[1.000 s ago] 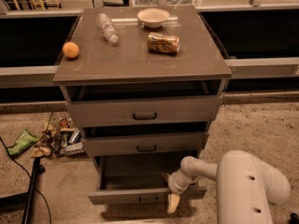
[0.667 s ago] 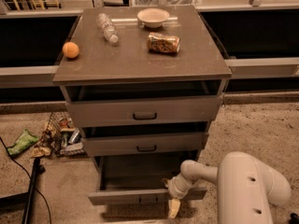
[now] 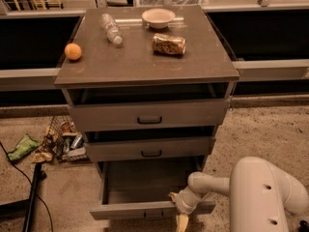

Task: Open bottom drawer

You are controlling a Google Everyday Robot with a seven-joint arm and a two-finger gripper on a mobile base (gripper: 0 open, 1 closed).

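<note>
Gripper (image 3: 181, 211), grip state unclear, sits at the front edge of the pulled-out grey-brown bottom drawer (image 3: 145, 210), whose visible interior looks bare.

The robot's arm is smooth, cream-white and rounded: a bulky domed shell with two small dark holes in its side narrows into a slimmer tubular link and a ribbed, ball-like wrist. The gripper (image 3: 179, 208) at its end carries pale yellowish fingers (image 3: 182, 222).
</note>
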